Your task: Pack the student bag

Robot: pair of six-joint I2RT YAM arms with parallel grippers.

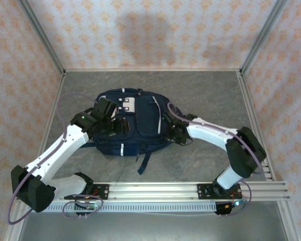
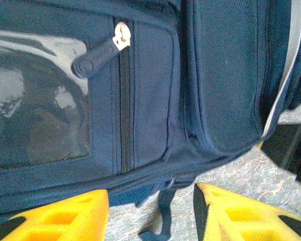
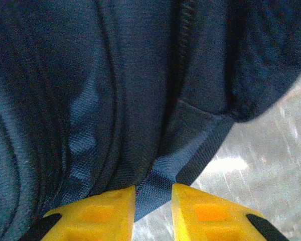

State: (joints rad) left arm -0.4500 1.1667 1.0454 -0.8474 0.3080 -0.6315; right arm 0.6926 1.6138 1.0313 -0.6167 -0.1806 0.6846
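Two claws work at one student bag (image 1: 135,125), a rounded navy pack of ribbed woven fabric with white reflective stripes. It lies flat and front side up in the middle of the grey marbled table (image 1: 210,95). In the top view it looks wider from left to right than from near to far. Its stripes run from the near side to the far side, and a loose strap (image 1: 143,163) trails off its near edge toward the arm bases.

The left claw (image 1: 109,119) hangs over the bag's left front. In the left wrist view the claw (image 2: 151,193) is about half open with nothing between its yellow pads (image 2: 65,218). Ahead of it on the bag (image 2: 220,75) are a pocket with a glossy clear window (image 2: 35,110), a dark zipper running straight away from the claw, and a black rubbery zipper pull (image 2: 98,55).

The right claw (image 1: 173,133) sits at the bag's right edge. In its wrist view the claw (image 3: 153,190) is drawn in narrow with nothing held between the pads, and the bag's folded fabric (image 3: 90,75) bulging just beyond.
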